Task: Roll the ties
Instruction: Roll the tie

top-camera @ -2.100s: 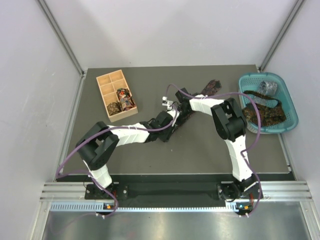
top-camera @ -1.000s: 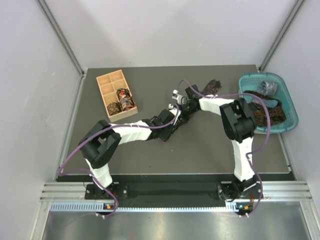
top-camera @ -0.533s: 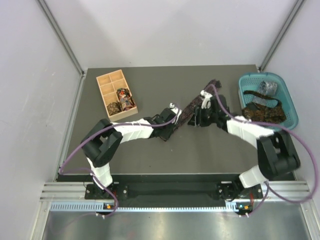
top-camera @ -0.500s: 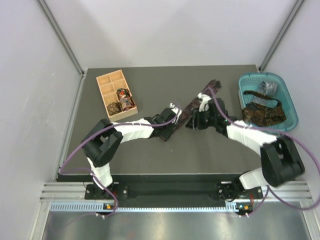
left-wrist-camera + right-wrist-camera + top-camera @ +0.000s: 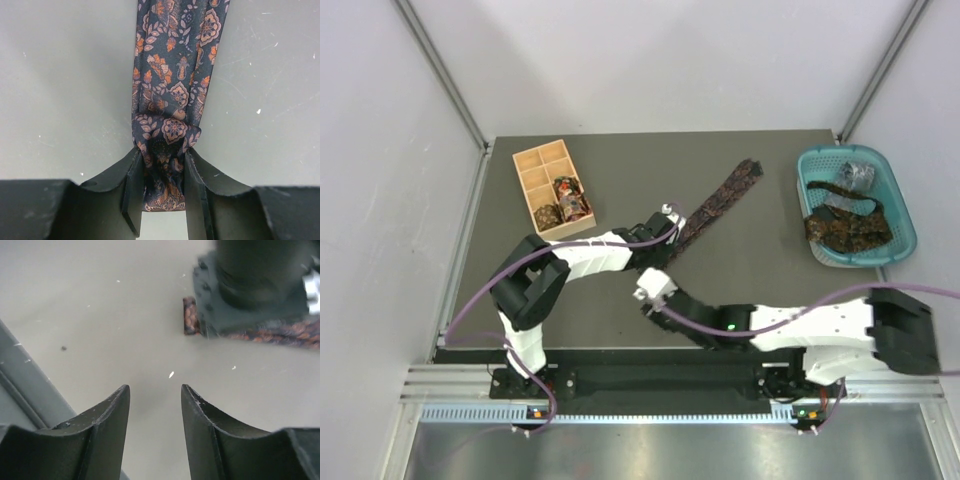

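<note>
A dark paisley tie (image 5: 720, 200) lies flat and slanted across the table, wide end at the back right. My left gripper (image 5: 667, 250) is shut on its narrow end. In the left wrist view the tie (image 5: 172, 90) bunches between the fingers (image 5: 131, 185) of the left gripper (image 5: 161, 175). My right gripper (image 5: 648, 296) hovers low just in front of the left one, open with nothing between its fingers. The right wrist view shows the right gripper (image 5: 155, 405) over bare table, with the tie's end (image 5: 189, 316) under the left gripper ahead.
A tan wooden box (image 5: 536, 160) at the back left holds rolled ties (image 5: 567, 196) in its near compartments. A teal basket (image 5: 900, 205) at the right edge holds more ties (image 5: 847, 226). The right arm (image 5: 790, 328) stretches across the table's front.
The right arm has swung away from the tie's middle and come to the front, its gripper now near the left one. The left gripper still pinches the narrow end.
</note>
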You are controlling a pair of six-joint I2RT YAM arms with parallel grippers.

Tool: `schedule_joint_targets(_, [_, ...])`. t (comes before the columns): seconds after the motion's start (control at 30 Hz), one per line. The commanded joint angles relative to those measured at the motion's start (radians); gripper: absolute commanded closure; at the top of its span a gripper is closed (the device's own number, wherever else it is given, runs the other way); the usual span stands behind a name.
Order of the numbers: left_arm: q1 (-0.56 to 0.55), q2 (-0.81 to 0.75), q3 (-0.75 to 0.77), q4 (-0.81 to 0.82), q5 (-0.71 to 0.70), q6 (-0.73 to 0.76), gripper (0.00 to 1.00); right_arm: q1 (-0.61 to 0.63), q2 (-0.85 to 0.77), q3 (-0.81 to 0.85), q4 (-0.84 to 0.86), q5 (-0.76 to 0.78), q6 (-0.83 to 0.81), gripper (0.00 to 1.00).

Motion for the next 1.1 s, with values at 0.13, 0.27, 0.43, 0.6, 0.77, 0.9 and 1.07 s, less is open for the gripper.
schedule_joint_targets(0.13, [0.009, 0.121, -0.003, -0.142, 0.079, -0.049, 0.8, 0.184, 0.46, 0.433, -0.262, 0.474, -0.09, 0.54])
schedule_joint_targets(0.27, [0.012, 0.132, 0.007, -0.188, 0.121, -0.054, 0.79, 0.172, 0.682, 0.62, -0.419, 0.581, -0.08, 0.52])
schedule_joint_targets(0.43, [0.016, 0.201, 0.074, -0.282, 0.127, -0.054, 0.81, 0.071, 0.962, 0.905, -0.722, 0.652, 0.037, 0.51])
schedule_joint_targets(0.6, [0.021, 0.256, 0.128, -0.326, 0.137, -0.063, 0.8, 0.01, 1.025, 0.933, -0.691, 0.658, 0.005, 0.51])
schedule_joint_targets(0.77, [0.022, 0.305, 0.216, -0.421, 0.174, -0.06, 0.8, -0.037, 1.022, 0.895, -0.581, 0.642, -0.073, 0.51])
schedule_joint_targets(0.9, [0.022, 0.341, 0.27, -0.49, 0.18, -0.056, 0.8, -0.058, 1.029, 0.87, -0.514, 0.612, -0.164, 0.51])
schedule_joint_targets(1.07, [0.022, 0.373, 0.329, -0.552, 0.183, -0.051, 0.8, -0.083, 1.048, 0.872, -0.504, 0.577, -0.187, 0.53])
